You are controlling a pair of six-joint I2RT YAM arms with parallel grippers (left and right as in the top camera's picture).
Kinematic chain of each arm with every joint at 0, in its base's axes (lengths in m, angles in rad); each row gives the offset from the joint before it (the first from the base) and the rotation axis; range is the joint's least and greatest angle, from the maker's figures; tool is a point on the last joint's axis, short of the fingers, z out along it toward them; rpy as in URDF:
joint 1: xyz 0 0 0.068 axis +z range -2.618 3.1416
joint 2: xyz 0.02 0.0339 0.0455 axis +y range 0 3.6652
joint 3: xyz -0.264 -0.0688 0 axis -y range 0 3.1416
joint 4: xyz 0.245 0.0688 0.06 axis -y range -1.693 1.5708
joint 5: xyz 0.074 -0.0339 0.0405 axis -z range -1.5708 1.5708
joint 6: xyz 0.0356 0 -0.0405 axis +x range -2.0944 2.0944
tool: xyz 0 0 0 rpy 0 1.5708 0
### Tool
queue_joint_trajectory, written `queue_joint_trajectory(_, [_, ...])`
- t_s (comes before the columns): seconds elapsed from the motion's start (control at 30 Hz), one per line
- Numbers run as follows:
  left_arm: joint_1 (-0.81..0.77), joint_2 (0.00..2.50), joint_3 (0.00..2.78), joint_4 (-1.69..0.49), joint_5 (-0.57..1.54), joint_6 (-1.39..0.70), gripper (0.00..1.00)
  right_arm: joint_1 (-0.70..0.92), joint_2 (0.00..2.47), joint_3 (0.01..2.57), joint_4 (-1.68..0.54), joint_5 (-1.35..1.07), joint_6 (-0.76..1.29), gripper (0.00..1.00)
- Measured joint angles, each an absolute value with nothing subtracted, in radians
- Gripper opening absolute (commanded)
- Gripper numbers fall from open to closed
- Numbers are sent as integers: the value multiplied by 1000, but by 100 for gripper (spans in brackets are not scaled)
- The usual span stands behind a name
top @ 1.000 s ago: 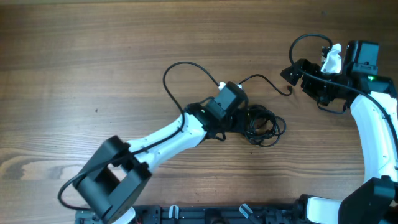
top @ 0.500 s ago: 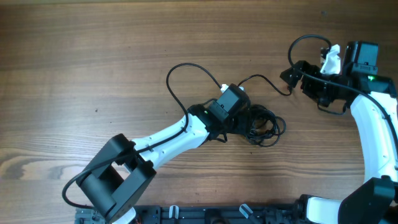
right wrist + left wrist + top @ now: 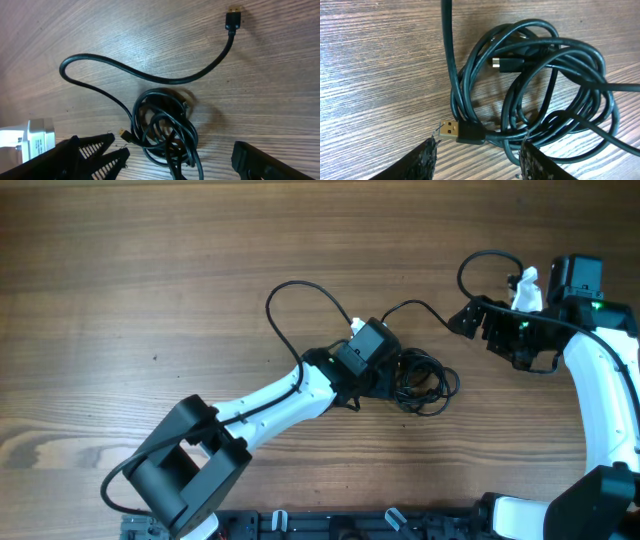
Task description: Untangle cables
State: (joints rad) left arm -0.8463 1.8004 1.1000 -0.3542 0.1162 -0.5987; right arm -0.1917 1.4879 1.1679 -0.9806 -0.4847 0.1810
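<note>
Several thin black cables (image 3: 425, 380) are seen as one tangled bundle on the wooden worktop (image 3: 150, 260), a little to the right of its middle and about halfway between the far edge and the near edge.

The left arm (image 3: 280, 395) is stretched from the near left corner toward this bundle, and the left jaws are placed at the left side of it. In the left wrist view the left jaws are found released: the two fingertips (image 3: 426, 159) stand wide apart and nothing is gripped between them. A flat metal USB plug (image 3: 451, 129) at the end of one cable lies just ahead of the one fingertip, and the nearest loops of the bundle run across the gap between both. Whether the tips touch a cable cannot be told. A smaller plug (image 3: 507, 62) is buried among the loops deeper in the bundle.

The right arm (image 3: 600, 400) is bent along the right edge, and the right jaws are held well apart from the bundle, toward the far right corner. They are released too, spread widely, and nothing is held in them. In the right wrist view the bundle is seen ahead of the spread fingers, and a loose plug (image 3: 232, 17) on a free cable end lies on the worktop, well apart from them.
</note>
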Motion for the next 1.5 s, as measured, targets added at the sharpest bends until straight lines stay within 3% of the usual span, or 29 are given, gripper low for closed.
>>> queue_joint_trajectory(0.43, [-846, 1818, 1098, -246, 128, -577, 49, -192, 1488, 1168, -983, -485, 171, 100])
queue_joint_trajectory(0.6, [-846, 1848, 1098, -170, 56, -611, 42, -192, 1488, 1168, -984, -484, 155, 100])
queue_joint_trajectory(0.87, [-846, 1980, 1098, -31, -10, -566, 52, -192, 1488, 1168, -981, -466, 151, 100])
queue_joint_trajectory(0.97, [-846, 1993, 1100, 2, -17, -520, 52, -192, 1488, 1168, -980, -458, 151, 100])
queue_joint_trajectory(1.1, [-846, 1998, 1100, 8, -19, -490, 43, -192, 1488, 1168, -984, -454, 151, 100])
queue_joint_trajectory(1.2, [-846, 2005, 1102, 11, -21, -474, 28, -192, 1488, 1168, -983, -451, 151, 100])
queue_joint_trajectory(1.3, [-846, 2018, 1108, 19, -28, -457, 7, -192, 1488, 1168, -984, -450, 151, 99])
queue_joint_trajectory(1.4, [-846, 2022, 1109, 23, -29, -458, 4, -192, 1488, 1168, -986, -447, 151, 99])
queue_joint_trajectory(1.5, [-846, 2022, 1109, 23, -29, -457, 4, -192, 1488, 1168, -986, -447, 152, 91])
